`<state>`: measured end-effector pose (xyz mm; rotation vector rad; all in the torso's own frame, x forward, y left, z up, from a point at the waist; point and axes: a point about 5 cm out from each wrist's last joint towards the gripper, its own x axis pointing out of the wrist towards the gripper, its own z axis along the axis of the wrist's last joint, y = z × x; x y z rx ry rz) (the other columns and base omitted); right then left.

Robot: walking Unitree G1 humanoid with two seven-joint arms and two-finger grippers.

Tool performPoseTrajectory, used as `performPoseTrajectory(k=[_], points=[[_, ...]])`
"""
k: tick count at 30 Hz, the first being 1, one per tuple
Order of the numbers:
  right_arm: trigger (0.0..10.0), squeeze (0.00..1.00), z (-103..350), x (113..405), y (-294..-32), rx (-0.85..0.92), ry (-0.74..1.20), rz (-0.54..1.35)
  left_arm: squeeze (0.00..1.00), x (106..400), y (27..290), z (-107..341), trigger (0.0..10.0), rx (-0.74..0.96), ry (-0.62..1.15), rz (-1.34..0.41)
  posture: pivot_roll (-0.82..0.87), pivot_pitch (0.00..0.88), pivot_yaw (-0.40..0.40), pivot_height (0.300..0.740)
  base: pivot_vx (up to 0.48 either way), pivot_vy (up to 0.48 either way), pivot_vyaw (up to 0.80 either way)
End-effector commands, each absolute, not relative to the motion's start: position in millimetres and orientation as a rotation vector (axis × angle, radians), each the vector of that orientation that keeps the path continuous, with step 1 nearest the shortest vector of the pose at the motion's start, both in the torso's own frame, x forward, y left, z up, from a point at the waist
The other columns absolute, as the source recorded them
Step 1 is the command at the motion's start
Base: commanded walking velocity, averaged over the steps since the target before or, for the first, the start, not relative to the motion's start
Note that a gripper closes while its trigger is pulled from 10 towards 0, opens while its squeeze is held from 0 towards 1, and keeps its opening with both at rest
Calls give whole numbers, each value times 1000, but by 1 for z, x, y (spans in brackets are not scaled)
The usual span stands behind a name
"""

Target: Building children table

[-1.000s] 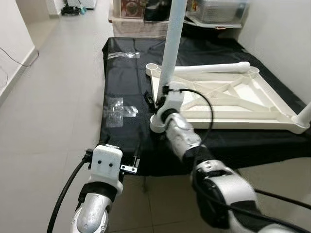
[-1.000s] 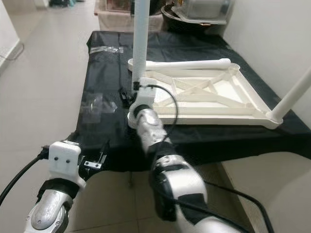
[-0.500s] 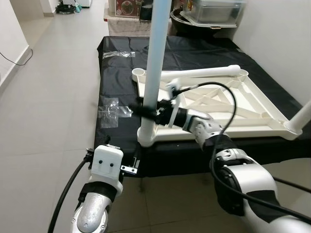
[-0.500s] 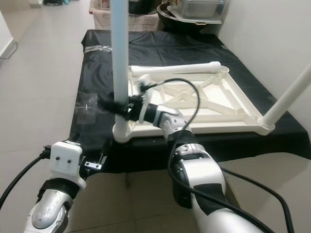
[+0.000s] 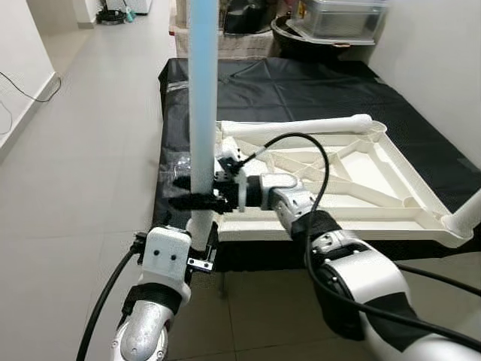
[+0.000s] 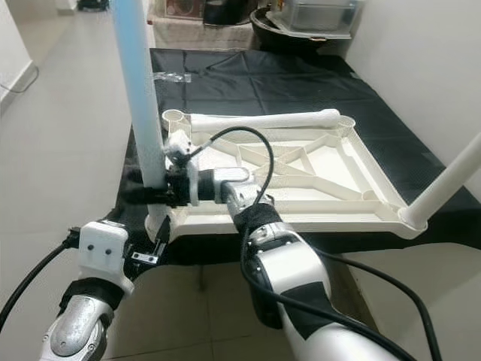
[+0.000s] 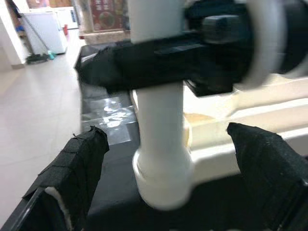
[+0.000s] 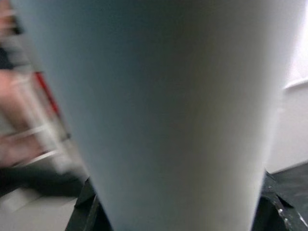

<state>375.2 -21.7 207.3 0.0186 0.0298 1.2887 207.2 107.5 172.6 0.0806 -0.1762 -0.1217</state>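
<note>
A white children's table top (image 5: 331,169) lies upside down on a surface under a black cloth (image 5: 301,83). At its near left corner a white leg (image 5: 203,98) stands upright in the socket. My right gripper (image 5: 186,192) reaches leftward and is shut on this leg low down; the right wrist view shows the leg (image 8: 159,106) close up. My left gripper (image 7: 168,192) is open just below, and its fingers (image 7: 72,183) flank the leg's base (image 7: 161,178) without touching it. A second leg (image 5: 466,216) stands at the near right corner. A loose leg (image 5: 301,126) lies along the far rim.
Clear plastic wrap (image 5: 174,162) lies on the cloth at the left. A pale tiled floor (image 5: 83,150) runs along the left side. Storage boxes and a dark bowl (image 5: 331,19) stand behind the surface, and a white wall (image 5: 443,68) closes the right.
The upright leg and the table top's near left corner have slid left and toward me, with my right gripper now clamped across the leg. The left arm has barely moved.
</note>
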Motion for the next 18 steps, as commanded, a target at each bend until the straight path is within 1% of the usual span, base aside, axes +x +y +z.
performPoseTrajectory(k=[1, 2, 3, 5, 6, 7, 8, 9, 10, 11, 13, 14, 17, 18], points=[[0, 0, 212, 389, -31, 64, 14, 1044, 0, 206, 108, 169, 10000, 92, -168, -124, 76, 62, -95, 740, 0, 0, 0], [0, 0, 212, 389, -31, 64, 14, 1044, 0, 206, 108, 169, 10000, 92, -168, -124, 76, 62, -95, 740, 0, 0, 0], [0, 0, 213, 398, -41, 67, 9, 817, 0, 206, 107, 169, 10000, 91, -167, -124, 74, 65, -91, 740, 0, 0, 0], [0, 0, 213, 398, -41, 67, 9, 817, 0, 206, 107, 169, 10000, 91, -167, -124, 74, 65, -91, 740, 0, 0, 0], [0, 0, 209, 408, -59, 58, 28, 538, 0, 206, 107, 169, 10000, 91, -166, -126, 70, 69, -87, 740, 0, 0, 0], [0, 0, 205, 412, -75, 56, 33, 332, 0, 206, 107, 168, 10000, 89, -164, -128, 67, 71, -82, 740, 0, 0, 0], [0, 0, 205, 412, -75, 56, 33, 332, 0, 206, 107, 168, 10000, 89, -164, -128, 67, 71, -82, 740, 0, 0, 0], [0, 0, 197, 413, -90, 70, 55, 150, 0, 206, 107, 168, 10000, 88, -162, -132, 67, 71, -82, 740, 0, 0, 0], [0, 0, 189, 412, -98, 98, 74, 30, 0, 206, 106, 167, 10000, 88, -160, -134, 67, 71, -82, 740, 0, 0, 0], [0, 0, 189, 412, -98, 98, 74, 30, 0, 206, 106, 167, 10000, 88, -160, -134, 67, 71, -82, 740, 0, 0, 0], [0, 0, 178, 407, -96, 133, 93, -60, 0, 206, 106, 167, 10000, 88, -159, -136, 67, 71, -82, 740, 0, 0, 0], [0, 0, 173, 404, -89, 159, 104, -75, 0, 206, 106, 167, 10000, 89, -159, -136, 75, 79, -84, 740, 0, 0, 0], [0, 0, 170, 401, -84, 176, 112, -82, 0, 205, 106, 167, 10000, 90, -159, -136, 75, 79, -84, 740, 0, 0, 0], [0, 0, 168, 397, -71, 226, 119, -83, 0, 206, 108, 167, 10000, 93, -159, -133, 74, 82, -86, 740, 0, 0, 0]])
